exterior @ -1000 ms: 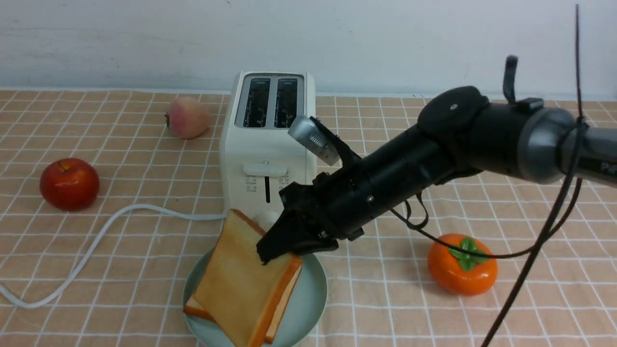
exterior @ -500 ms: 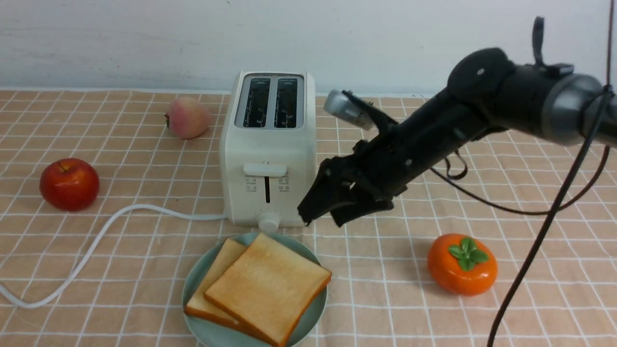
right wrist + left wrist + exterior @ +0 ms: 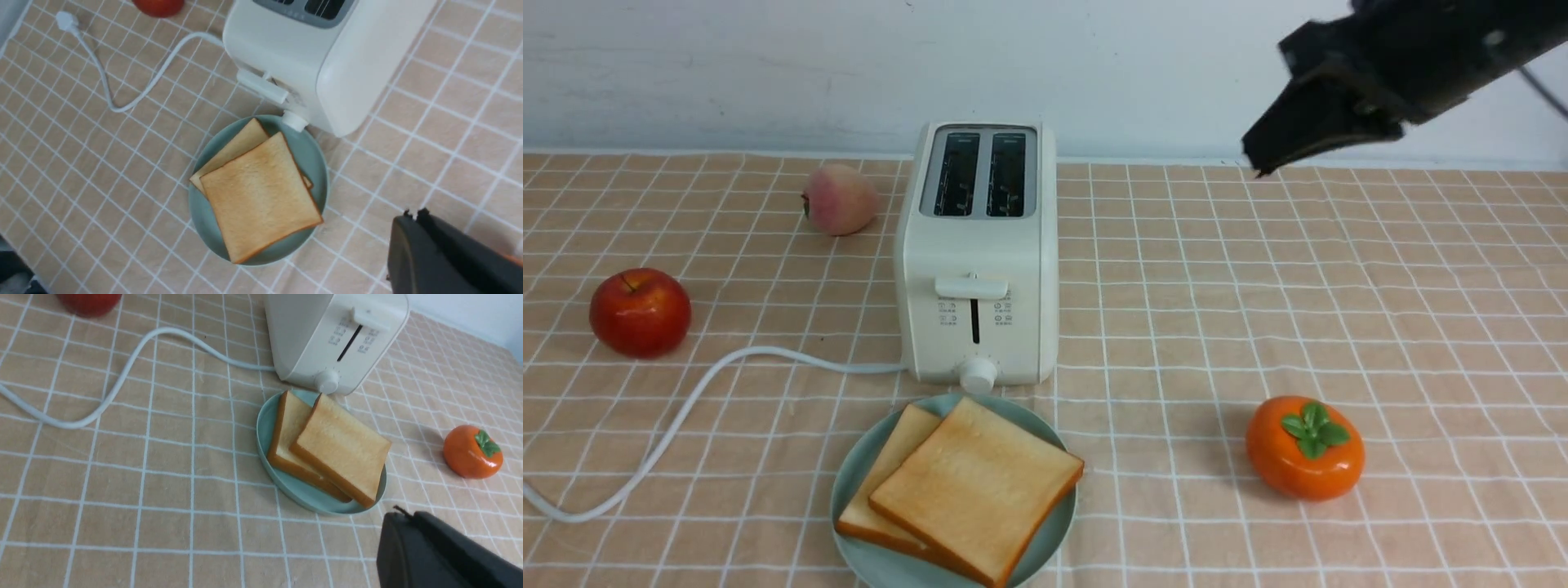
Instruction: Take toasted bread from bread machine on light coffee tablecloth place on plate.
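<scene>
The light coffee tablecloth [image 3: 1339, 310], tan fabric ruled in thin white squares, covers the whole table. On it stands the bread machine [image 3: 977, 269], a smooth cream box with rounded corners. Its long axis runs away from the front camera, its lever face and round knob turned toward the plate, and both slots are empty. Just in front of the knob sits the plate [image 3: 1055, 516], a round, pale teal disc with a low rim.

Both slices of the toasted bread lie flat on it. The upper slice [image 3: 976, 486] overlaps the lower slice [image 3: 894, 457], turned so that one corner points at the knob and another juts past the plate's rim. The faces are matte gold and the crusts orange-brown.

A second ago the right gripper [image 3: 1262, 155] held the upper slice tilted over the plate. Now it hangs high at the right, jaws together and empty. The left gripper [image 3: 400, 526] shows only as a dark edge in its wrist view, closed on nothing.

A white cord [image 3: 686, 400], a red apple [image 3: 640, 312], a peach [image 3: 840, 198] and a glossy orange persimmon [image 3: 1305, 447] lie around.
</scene>
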You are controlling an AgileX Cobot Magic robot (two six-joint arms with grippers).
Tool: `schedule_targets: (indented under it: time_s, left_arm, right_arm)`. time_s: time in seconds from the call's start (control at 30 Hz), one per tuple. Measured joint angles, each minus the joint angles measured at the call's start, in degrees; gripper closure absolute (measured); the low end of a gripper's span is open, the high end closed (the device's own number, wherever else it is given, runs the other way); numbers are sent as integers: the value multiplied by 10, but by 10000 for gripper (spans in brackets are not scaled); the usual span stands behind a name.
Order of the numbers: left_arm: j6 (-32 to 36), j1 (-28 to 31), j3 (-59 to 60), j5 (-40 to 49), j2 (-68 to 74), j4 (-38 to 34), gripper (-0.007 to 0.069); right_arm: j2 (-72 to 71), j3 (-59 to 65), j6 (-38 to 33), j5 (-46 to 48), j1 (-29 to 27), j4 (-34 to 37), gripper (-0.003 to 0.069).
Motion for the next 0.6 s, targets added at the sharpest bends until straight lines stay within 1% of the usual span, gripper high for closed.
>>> schedule_targets:
  time_s: [0.13,0.27,0.3,0.33,0.4,0.43,0.5,0.6]
  left_arm:
    - [0,0,0,-33,0,0,638]
    - [0,0,0,-64,0,0,638]
    - [0,0,0,-65,0,0,638]
    - [0,0,0,-75,0,0,638]
    - [0,0,1,-92,0,0,638]
    - [0,0,6,-108,0,0,638]
    - [0,0,15,-124,0,0,638]
    - [0,0,34,-159,0,0,638]
  right_arm:
    - [-104,28,12,1,0,-55,666]
    - [-218,98,22,-60,0,-112,666]
    - [-223,107,23,-69,0,-117,666]
    - [-269,144,29,-100,0,-138,665]
    - [-317,200,45,-142,0,-163,664]
    - [-359,249,58,-176,0,-189,664]
    - [-410,308,76,-214,0,-211,664]
    - [-506,417,123,-283,-1,-254,662]
